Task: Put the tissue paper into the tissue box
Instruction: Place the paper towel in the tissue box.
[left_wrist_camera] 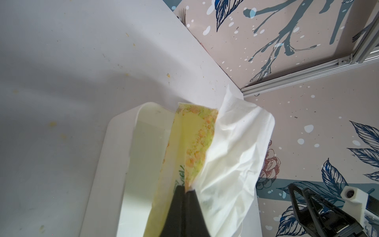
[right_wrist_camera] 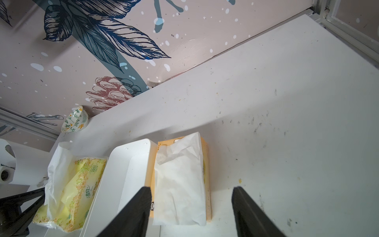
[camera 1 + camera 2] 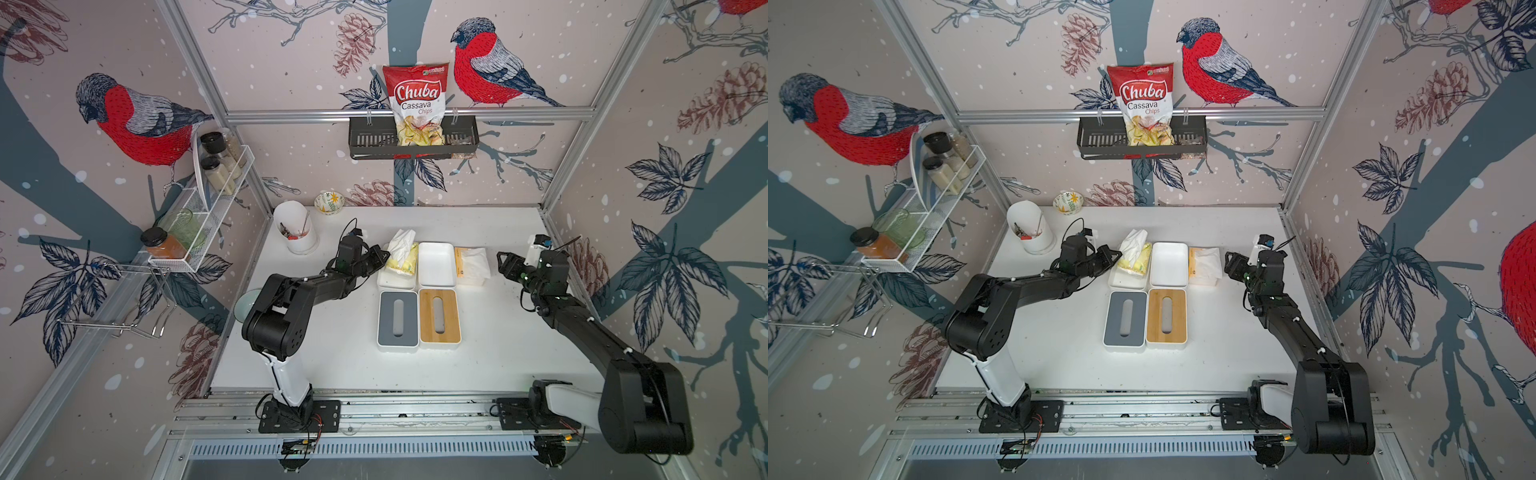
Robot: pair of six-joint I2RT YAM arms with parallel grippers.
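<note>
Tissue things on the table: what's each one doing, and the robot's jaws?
Yellow-green plastic tissue pack: tilted, partly in box, tissue sticking out.
White plastic box under it: lidless.
Neighbouring white box: lidless, empty.
Orange tissue pack: flat on table.
Grey slotted lid: off, on table.
Wooden slotted lid: off, on table.
Left gripper: jaws shut on yellow-green pack.
Right gripper: jaws open.

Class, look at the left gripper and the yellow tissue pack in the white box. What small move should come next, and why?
Probably lower the left gripper slightly to lay the pack flat. It is shut on the pack's edge, and the pack sits aslant in the box, bare floor beside it.
</note>
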